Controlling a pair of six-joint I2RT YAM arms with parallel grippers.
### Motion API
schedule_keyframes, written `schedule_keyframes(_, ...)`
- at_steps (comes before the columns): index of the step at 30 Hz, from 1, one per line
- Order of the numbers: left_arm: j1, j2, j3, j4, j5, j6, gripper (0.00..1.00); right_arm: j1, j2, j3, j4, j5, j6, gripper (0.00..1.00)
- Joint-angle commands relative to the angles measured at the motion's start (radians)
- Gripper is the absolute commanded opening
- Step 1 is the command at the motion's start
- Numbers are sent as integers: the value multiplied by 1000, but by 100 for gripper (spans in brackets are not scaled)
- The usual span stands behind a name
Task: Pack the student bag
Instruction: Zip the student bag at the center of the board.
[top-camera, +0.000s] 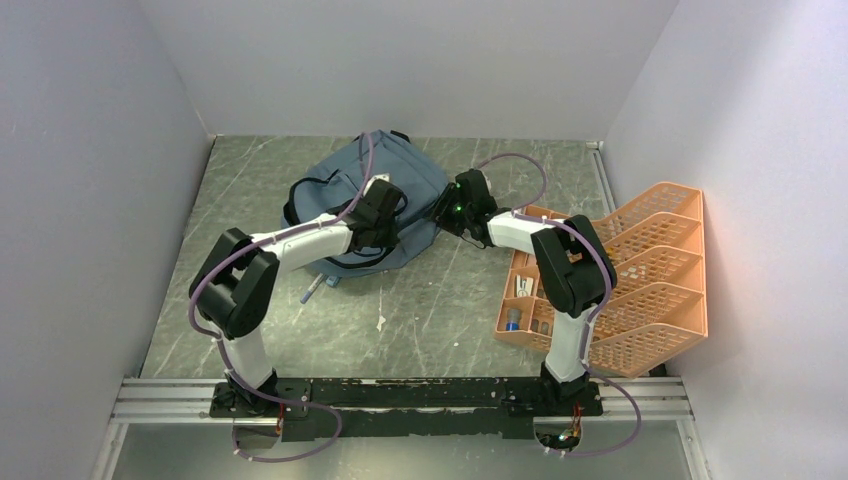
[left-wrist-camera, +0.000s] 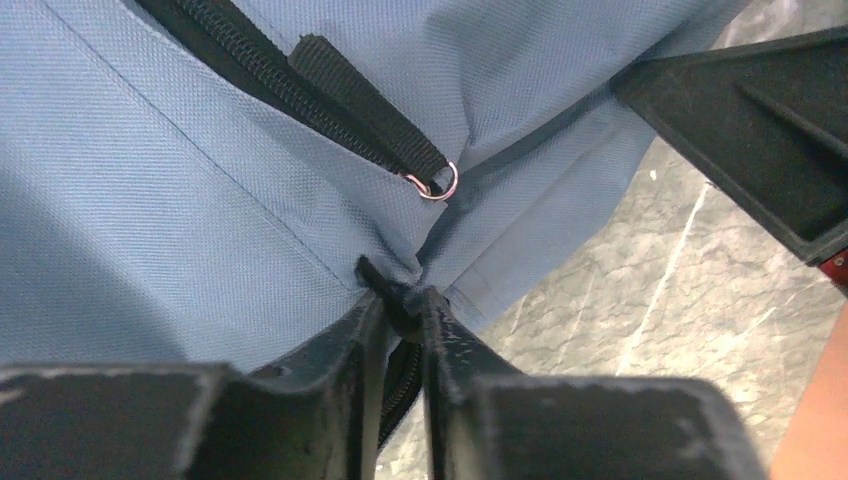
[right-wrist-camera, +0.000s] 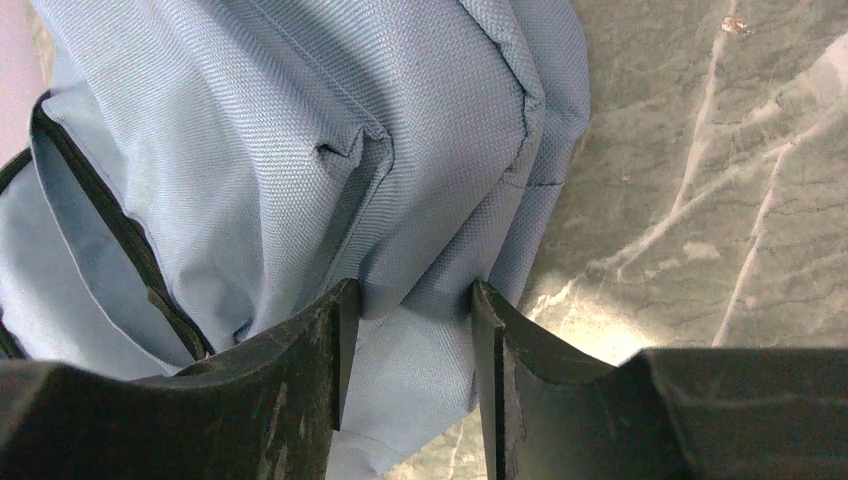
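The student bag (top-camera: 345, 175), slate blue-grey with black zips, lies at the back middle of the table. My left gripper (top-camera: 392, 222) is over its near right side. In the left wrist view it (left-wrist-camera: 405, 298) is shut on a black zip part at the edge of the bag (left-wrist-camera: 150, 200), just below a small metal ring (left-wrist-camera: 441, 185). My right gripper (top-camera: 441, 213) is at the bag's right edge. In the right wrist view it (right-wrist-camera: 408, 300) is part open, with a fold of the bag (right-wrist-camera: 250, 120) partly filling the gap.
An orange mesh tray organiser (top-camera: 640, 270) with small items in its front compartments stands at the right. A pen (top-camera: 312, 290) lies on the table just in front of the bag. The right gripper's black body (left-wrist-camera: 760, 130) shows close by in the left wrist view.
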Motion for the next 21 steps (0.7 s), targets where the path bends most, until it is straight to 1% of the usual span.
schedule_keyframes(1,-15,-5,42,35,-7,5,17,3,8,5,35,-26,-6,48)
schedule_keyframes(4,-14,-25,37,32,-8,7,6,1,7,5,33,-20,-8,48)
schedule_keyframes(5,-15,-33,35,29,-8,7,5,0,8,6,32,-18,-10,48)
schedule_keyframes(9,-15,-69,18,17,-11,14,5,-5,5,9,26,-13,-15,47)
schedule_keyframes(12,-15,-109,-9,7,-18,21,5,-12,-2,8,19,-2,-21,44)
schedule_keyframes(15,-15,-147,-41,-1,-25,31,5,-23,-8,5,16,8,-29,34)
schedule_keyframes(21,-14,-213,-100,-21,-29,56,5,-54,-13,-9,37,-6,-38,0)
